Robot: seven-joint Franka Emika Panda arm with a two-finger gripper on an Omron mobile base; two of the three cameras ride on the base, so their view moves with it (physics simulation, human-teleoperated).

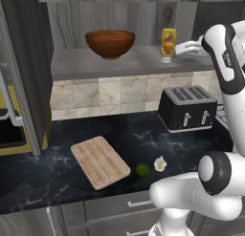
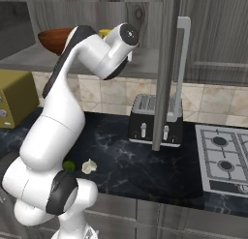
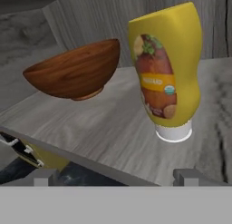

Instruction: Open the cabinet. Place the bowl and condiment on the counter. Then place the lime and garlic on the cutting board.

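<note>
Cabinet (image 1: 28, 63) doors standing open. Bowl (image 1: 110, 43) and condiment (image 1: 167, 45) sitting on the cabinet shelf (image 1: 95, 64), apart from each other, condiment upright on its white cap. Claw (image 1: 184, 49) hovering at shelf level just beside the condiment, fingers (image 3: 189, 176) spread wide, gripping nothing; in the hand view the bottle is standing close ahead, bowl off to its left. Down on the black table (image 1: 48, 168), cutting board (image 1: 100, 161) lying bare, lime (image 1: 142, 170) and garlic (image 1: 160, 164) sitting side by side just right of it. Toaster (image 1: 187, 108) standing against the backsplash.
</note>
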